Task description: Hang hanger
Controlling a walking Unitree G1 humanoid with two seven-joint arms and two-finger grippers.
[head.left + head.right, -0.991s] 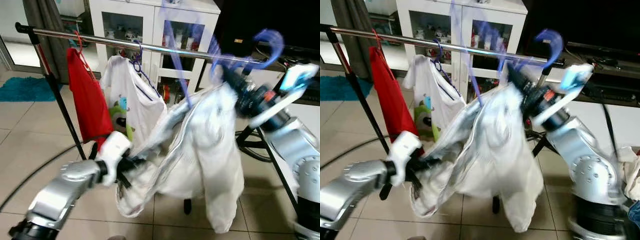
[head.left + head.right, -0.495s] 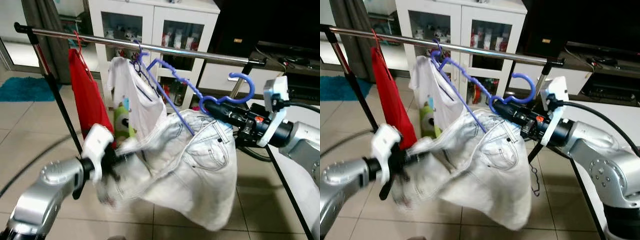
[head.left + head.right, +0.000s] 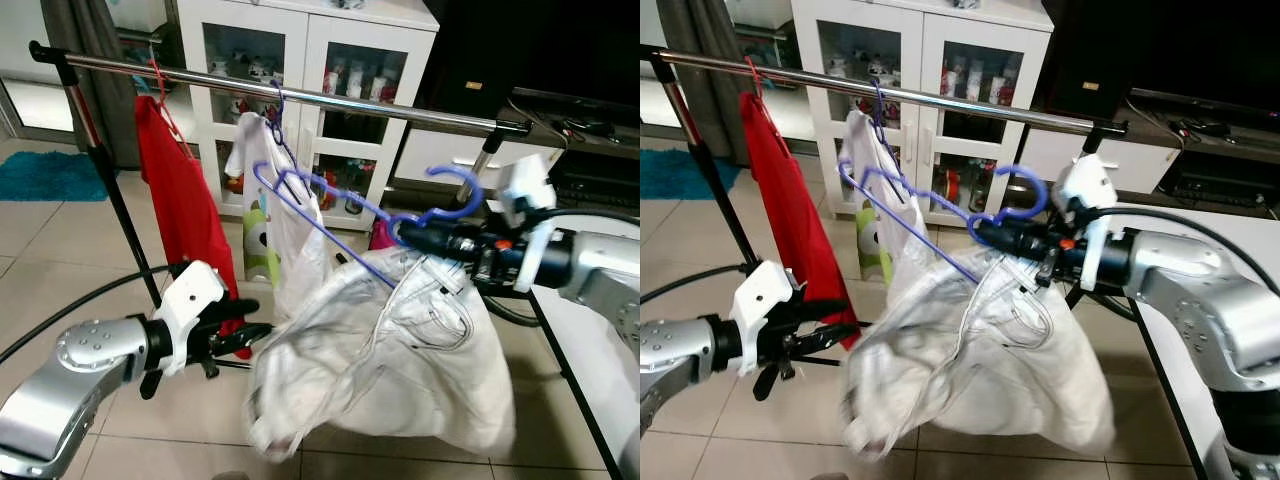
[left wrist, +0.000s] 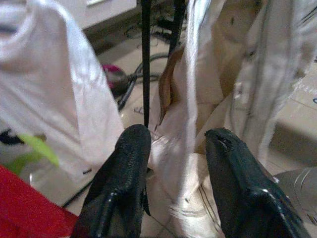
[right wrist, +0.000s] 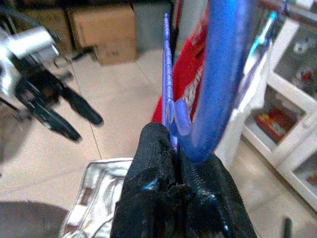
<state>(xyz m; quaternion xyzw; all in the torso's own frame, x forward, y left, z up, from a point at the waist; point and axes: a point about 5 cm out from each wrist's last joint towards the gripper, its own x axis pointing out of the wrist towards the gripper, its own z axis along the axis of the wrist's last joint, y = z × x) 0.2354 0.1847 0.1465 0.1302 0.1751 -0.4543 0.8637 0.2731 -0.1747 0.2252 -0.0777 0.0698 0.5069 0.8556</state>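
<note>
My right gripper is shut on the neck of a blue plastic hanger, just below its hook, and holds it tilted in front of the silver rail and a little below it. White jeans hang from the hanger in a loose bundle. To the left and lower down, my left gripper is open and holds nothing. In the left wrist view its fingers point at the white cloth just ahead.
On the rail hang a red garment and a white printed t-shirt. A white glass-door cabinet stands behind. A rack leg slants down at the left, and a black cable curves over the tiled floor.
My left gripper has let go of the jeans and drawn back to the left. The jeans now hang from the hanger alone. The hanger has dropped slightly in my right gripper.
</note>
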